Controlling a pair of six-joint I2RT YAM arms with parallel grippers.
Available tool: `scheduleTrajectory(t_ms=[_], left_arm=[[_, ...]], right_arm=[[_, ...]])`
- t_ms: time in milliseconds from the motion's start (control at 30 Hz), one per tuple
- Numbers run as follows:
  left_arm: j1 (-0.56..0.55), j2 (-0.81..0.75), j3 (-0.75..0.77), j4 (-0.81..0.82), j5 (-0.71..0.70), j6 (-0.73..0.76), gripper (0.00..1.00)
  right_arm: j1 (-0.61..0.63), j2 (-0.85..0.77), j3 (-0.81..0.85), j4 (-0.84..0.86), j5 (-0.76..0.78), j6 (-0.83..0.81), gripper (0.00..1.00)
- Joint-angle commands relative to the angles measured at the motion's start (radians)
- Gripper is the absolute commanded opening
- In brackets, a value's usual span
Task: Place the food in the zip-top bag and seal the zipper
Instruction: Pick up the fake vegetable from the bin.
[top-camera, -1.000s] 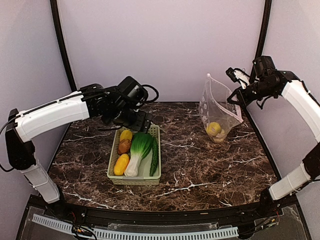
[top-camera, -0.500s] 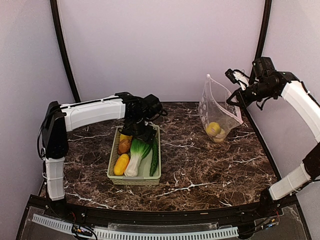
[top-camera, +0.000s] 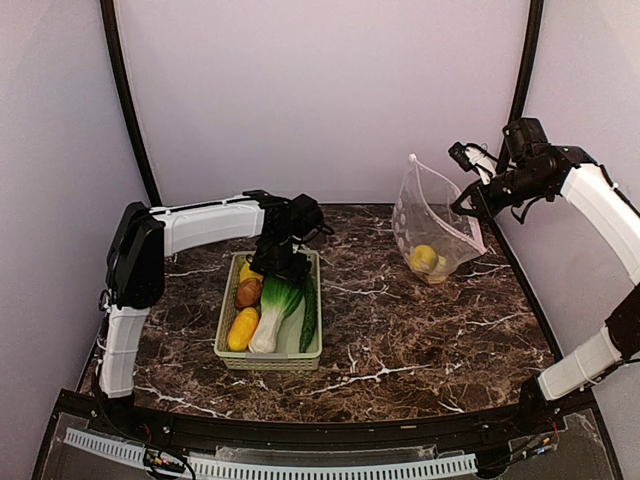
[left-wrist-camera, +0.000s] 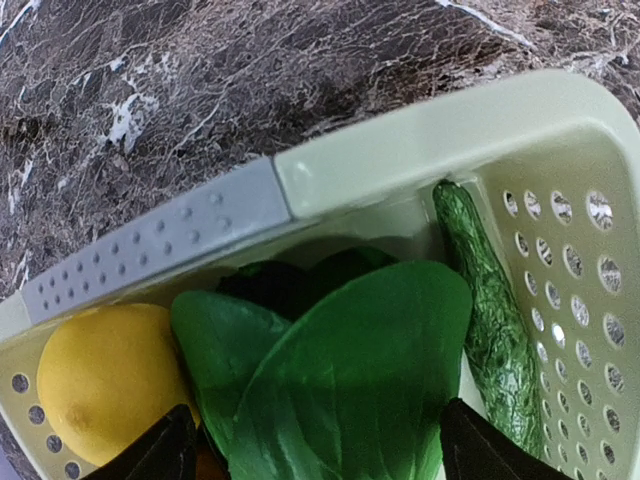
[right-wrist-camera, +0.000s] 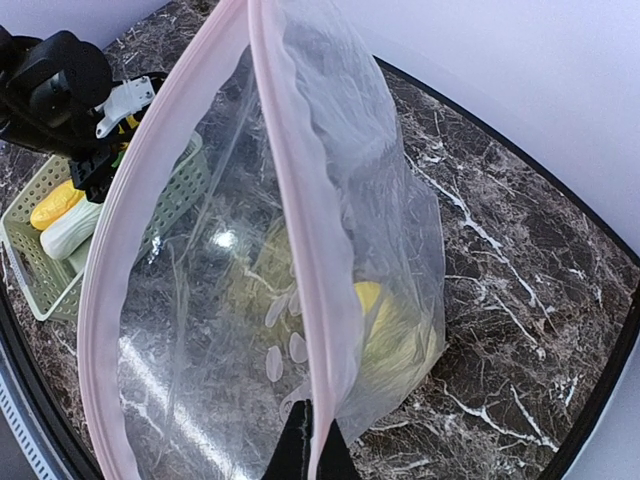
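Left gripper (left-wrist-camera: 320, 455), jaws spread, straddles the bok choy (left-wrist-camera: 350, 370) leaves at the basket (top-camera: 300, 355)'s far end; best to descend squarely before closing. Right gripper (right-wrist-camera: 312, 440) pinches the zipper (right-wrist-camera: 300, 230), holding the zip-top bag (top-camera: 432, 215) open well right of the basket.

One bag (top-camera: 436, 212), one basket (top-camera: 268, 361), one bok choy (top-camera: 279, 298), one cucumber (top-camera: 309, 315)

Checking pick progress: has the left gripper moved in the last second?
Yes. The left gripper came down, to the bok choy leaves at the basket's far end.
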Motion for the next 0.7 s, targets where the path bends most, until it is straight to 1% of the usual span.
scheduleTrajectory(t_ms=[0,67,133,300,333,367,467,533,600,633,667], left_arm=[[0.020,0.030,0.062,-0.009,0.038,0.029,0.83],[0.028,0.053,0.077,-0.011,0.055,0.031,0.82],[0.035,0.074,0.089,-0.013,0.076,0.039,0.77],[0.048,0.112,0.100,-0.032,0.095,0.048,0.70],[0.049,0.114,0.105,-0.037,0.094,0.050,0.66],[0.049,0.116,0.107,-0.039,0.094,0.052,0.61],[0.050,0.116,0.127,-0.059,0.098,0.057,0.54],[0.049,0.116,0.145,-0.077,0.097,0.056,0.47],[0.048,0.115,0.165,-0.101,0.104,0.054,0.39],[0.048,0.113,0.181,-0.112,0.105,0.050,0.32],[0.049,0.107,0.187,-0.131,0.105,0.048,0.29]], right_arm=[[-0.002,-0.007,-0.003,-0.011,-0.012,-0.004,0.00],[-0.002,-0.002,-0.001,-0.014,-0.010,-0.005,0.00],[-0.002,0.004,0.002,-0.018,-0.008,-0.008,0.00],[-0.001,0.019,0.010,-0.020,-0.015,-0.010,0.00],[-0.001,0.020,0.011,-0.018,-0.020,-0.010,0.00],[-0.001,0.023,0.010,-0.016,-0.023,-0.008,0.00],[-0.001,0.029,0.010,-0.016,-0.028,-0.008,0.00],[-0.001,0.033,0.010,-0.016,-0.030,-0.010,0.00],[-0.001,0.033,0.007,-0.016,-0.033,-0.011,0.00],[-0.001,0.034,0.005,-0.014,-0.036,-0.011,0.00],[-0.001,0.033,0.003,-0.013,-0.036,-0.011,0.00]])
